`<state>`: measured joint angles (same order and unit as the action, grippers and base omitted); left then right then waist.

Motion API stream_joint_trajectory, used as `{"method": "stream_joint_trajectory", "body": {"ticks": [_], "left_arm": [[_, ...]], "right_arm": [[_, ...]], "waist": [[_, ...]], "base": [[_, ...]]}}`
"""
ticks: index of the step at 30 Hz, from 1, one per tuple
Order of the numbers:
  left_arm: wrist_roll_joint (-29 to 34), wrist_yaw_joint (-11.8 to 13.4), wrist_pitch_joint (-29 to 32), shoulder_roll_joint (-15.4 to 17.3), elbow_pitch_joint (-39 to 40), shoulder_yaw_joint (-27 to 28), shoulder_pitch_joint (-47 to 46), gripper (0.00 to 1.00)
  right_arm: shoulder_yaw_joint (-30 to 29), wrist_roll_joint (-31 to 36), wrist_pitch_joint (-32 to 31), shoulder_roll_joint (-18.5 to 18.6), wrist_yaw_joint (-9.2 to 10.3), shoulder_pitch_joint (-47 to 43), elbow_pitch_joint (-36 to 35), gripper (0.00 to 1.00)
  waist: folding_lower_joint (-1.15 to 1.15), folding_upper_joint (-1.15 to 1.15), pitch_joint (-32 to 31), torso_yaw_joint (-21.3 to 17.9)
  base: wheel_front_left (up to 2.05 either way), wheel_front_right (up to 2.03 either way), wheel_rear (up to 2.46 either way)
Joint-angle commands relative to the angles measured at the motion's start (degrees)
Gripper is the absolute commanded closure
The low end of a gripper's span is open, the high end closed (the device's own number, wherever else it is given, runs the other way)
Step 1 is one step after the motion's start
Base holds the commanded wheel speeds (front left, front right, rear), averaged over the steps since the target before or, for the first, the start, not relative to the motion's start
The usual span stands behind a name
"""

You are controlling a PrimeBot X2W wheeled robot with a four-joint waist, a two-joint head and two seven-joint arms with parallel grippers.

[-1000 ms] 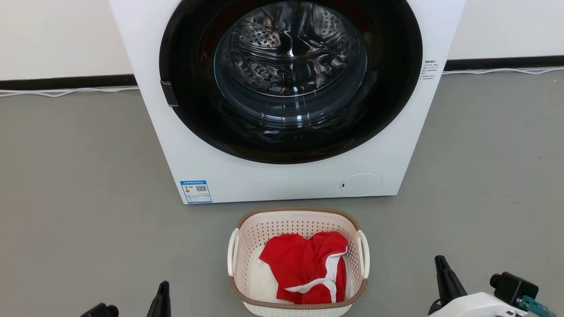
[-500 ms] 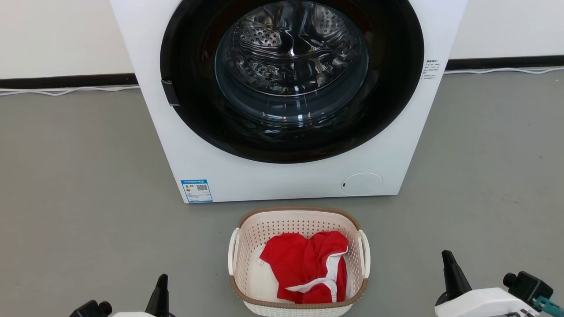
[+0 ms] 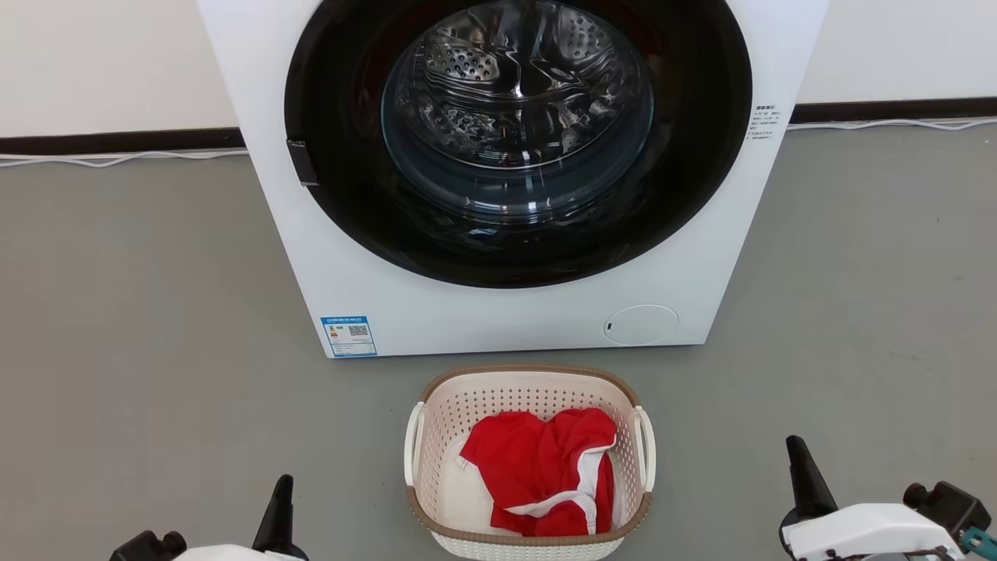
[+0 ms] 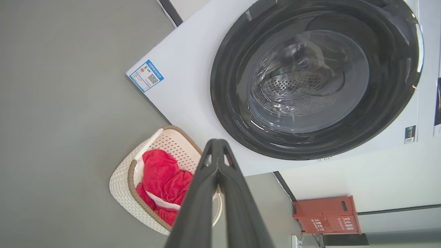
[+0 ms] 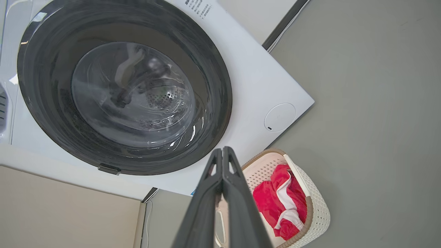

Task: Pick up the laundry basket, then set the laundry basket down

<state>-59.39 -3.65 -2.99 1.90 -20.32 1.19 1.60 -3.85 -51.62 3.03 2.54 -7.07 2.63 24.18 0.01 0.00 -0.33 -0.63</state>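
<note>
Left tool point(image 3: 283, 485): fingers pinched together, nothing in them, hanging over the grey floor point(image 3: 140, 312)
Laundry basket point(image 3: 530, 370): on the floor between my two tools, right of the left one, left of the right one, touching neither; red garment point(image 3: 537, 467) inside
Washer point(image 3: 498, 319): ahead of both tools, just past the basket
Right tool point(image 3: 796, 450): fingers pressed together as well, empty, well clear of the basket
</note>
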Motion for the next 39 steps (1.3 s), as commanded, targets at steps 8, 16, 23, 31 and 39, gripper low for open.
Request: {"method": "stream_joint_trajectory", "body": {"ticks": [8,16,23,31,39], "left_arm": [[-6.41,-1.27,1.73,0.58,2.51,1.92,-4.25,1.0],[-10.98,-1.72,3.07,0.65,3.16,2.51,-4.86,1.0],[-14.98,-2.11,4.25,0.71,3.73,3.03,-5.4,1.0],[-19.01,-2.5,5.44,0.77,4.3,3.56,-5.94,1.0],[-23.57,-2.94,6.78,0.84,4.95,4.15,-6.56,1.0]], "right_arm": [[-0.18,-7.74,-1.86,0.26,-0.27,2.79,-3.47,1.0],[-0.6,-13.42,-3.18,0.27,-0.29,2.92,-4.63,1.0],[-0.98,-18.41,-4.34,0.28,-0.32,3.04,-5.64,1.0],[-1.36,-23.43,-5.51,0.29,-0.34,3.15,-6.67,1.0],[-1.79,-29.11,-6.83,0.31,-0.37,3.29,-7.82,1.0]], "waist": [[0.0,0.0,0.08,0.11],[0.0,0.0,0.16,0.2],[0.0,0.0,0.22,0.28],[0.0,0.0,0.28,0.36],[0.0,0.0,0.36,0.45]], "base": [[0.0,0.0,0.0],[0.0,0.0,0.0],[0.0,0.0,0.0],[0.0,0.0,0.0],[0.0,0.0,0.0]]}}
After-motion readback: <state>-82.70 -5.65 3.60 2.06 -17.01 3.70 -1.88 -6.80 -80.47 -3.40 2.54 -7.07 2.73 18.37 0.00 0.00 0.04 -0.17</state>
